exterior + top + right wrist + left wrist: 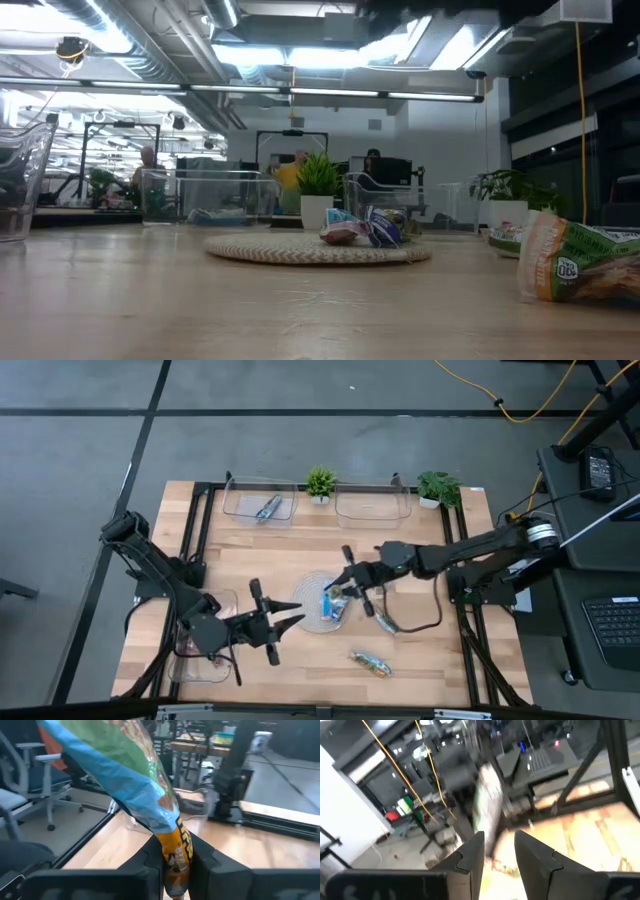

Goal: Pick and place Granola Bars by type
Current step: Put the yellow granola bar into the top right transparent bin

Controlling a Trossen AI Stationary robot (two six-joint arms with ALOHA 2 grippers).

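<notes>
My right gripper [347,590] reaches in from the table's right, above the round plate [305,612], shut on a blue, green and orange granola bar [125,775]. Two more bars [345,231] [384,228] lie on the plate. A green bar [370,663] lies flat on the wood near the front, and another bar [268,508] sits in the far left tray [240,510]. My left gripper [297,622] hovers left of the plate, pointing at it, open [499,847]. A blurred pale streak shows beyond its fingers, and I cannot tell what it is. My right gripper pinches the bar's orange end [178,851] between its two fingers. The fingers come at it about level from the table's right. The rest of the bar sticks out ahead of the fingertips, tilted, clear of the table.
A second clear tray [375,505] stands at the far edge between two small potted plants [320,483] [438,487]. A third tray [205,655] sits under my left arm at the near left. A dark cable [400,625] hangs in a loop from my right arm.
</notes>
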